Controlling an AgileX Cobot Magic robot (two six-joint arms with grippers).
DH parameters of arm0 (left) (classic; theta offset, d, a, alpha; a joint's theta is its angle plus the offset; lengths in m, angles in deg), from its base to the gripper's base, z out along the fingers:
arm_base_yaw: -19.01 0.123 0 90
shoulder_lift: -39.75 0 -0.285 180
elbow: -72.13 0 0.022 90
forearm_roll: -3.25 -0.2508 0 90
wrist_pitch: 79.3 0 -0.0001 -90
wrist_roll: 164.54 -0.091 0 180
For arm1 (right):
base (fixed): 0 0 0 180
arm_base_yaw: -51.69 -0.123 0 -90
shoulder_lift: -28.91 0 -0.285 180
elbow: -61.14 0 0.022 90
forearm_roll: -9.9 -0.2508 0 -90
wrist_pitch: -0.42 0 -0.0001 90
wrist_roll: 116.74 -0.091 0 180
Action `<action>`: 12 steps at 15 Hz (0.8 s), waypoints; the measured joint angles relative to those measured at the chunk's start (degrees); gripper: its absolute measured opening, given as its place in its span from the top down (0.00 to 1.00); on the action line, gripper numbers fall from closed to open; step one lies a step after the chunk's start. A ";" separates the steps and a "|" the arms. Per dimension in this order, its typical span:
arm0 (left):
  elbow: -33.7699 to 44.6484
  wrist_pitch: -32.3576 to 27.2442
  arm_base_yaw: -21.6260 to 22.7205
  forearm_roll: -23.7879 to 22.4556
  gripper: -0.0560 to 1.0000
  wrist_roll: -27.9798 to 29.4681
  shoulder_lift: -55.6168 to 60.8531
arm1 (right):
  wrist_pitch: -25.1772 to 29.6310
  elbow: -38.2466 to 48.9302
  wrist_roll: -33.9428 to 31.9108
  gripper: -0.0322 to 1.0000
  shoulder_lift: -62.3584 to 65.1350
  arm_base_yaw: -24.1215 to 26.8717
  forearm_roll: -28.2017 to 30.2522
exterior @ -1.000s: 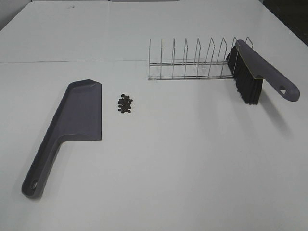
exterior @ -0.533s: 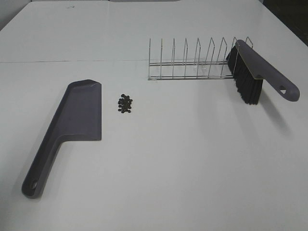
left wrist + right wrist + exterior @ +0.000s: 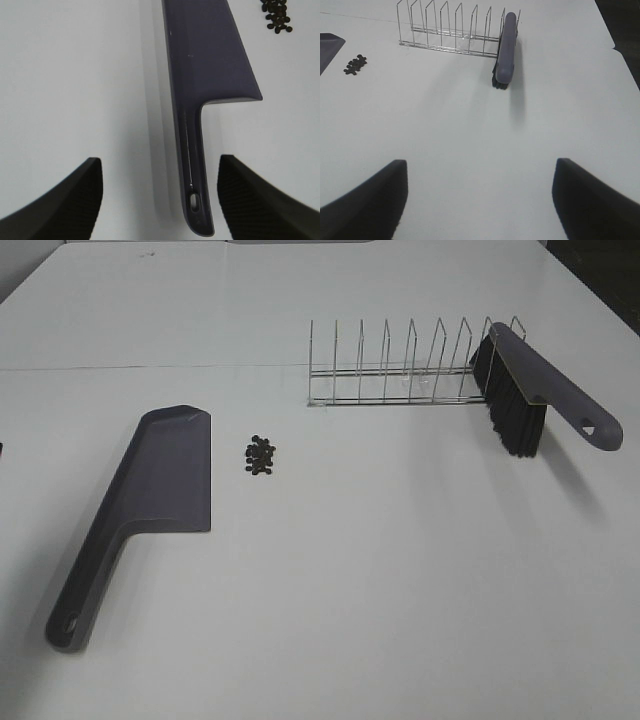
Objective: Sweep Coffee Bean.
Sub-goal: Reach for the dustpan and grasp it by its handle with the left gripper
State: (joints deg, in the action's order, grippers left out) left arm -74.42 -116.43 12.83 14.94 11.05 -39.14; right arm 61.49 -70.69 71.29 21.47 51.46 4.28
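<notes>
The left gripper (image 3: pixel 160 162), spread wide and empty, has the handle of the grey dustpan (image 3: pixel 210 60) in line with its gap. The coffee beans (image 3: pixel 276 15) lie farther ahead, beside the pan. The right gripper (image 3: pixel 480 164), equally wide and empty, faces the brush (image 3: pixel 505 47) leaning on the wire rack (image 3: pixel 445 30) far ahead.

Heap of coffee beans (image 3: pixel 261 455) just beside grey dustpan (image 3: pixel 168 472); brush (image 3: pixel 512 400) perhaps against end of wire rack (image 3: pixel 385 399).
</notes>
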 joint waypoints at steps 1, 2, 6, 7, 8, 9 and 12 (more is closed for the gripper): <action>-1.32 -0.29 0.00 0.29 0.37 0.29 -3.09 | 0.00 0.00 0.00 0.32 0.00 0.00 0.00; -2.52 -1.03 0.00 0.52 0.37 0.86 -6.30 | 0.00 0.00 0.00 0.32 0.00 0.00 0.00; -4.07 -1.26 0.00 1.38 0.37 3.15 -17.07 | 0.00 0.00 0.00 0.32 0.00 0.00 0.00; -4.07 -1.26 -0.11 1.49 0.37 3.15 -19.31 | 0.00 0.00 0.00 0.32 0.00 0.00 0.00; -4.07 -1.26 -0.46 1.55 0.37 3.21 -21.31 | 0.00 0.00 0.00 0.32 0.00 0.00 0.00; -4.13 -1.20 -1.20 1.60 0.37 3.21 -23.20 | 0.00 0.00 0.00 0.32 0.00 0.00 0.00; -4.24 0.86 -4.93 1.78 0.37 4.41 -26.93 | 0.00 0.00 0.00 0.32 0.00 0.00 0.00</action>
State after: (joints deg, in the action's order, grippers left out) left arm -78.66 -115.57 7.90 16.71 15.46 -66.07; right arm 61.49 -70.69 71.29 21.47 51.46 4.28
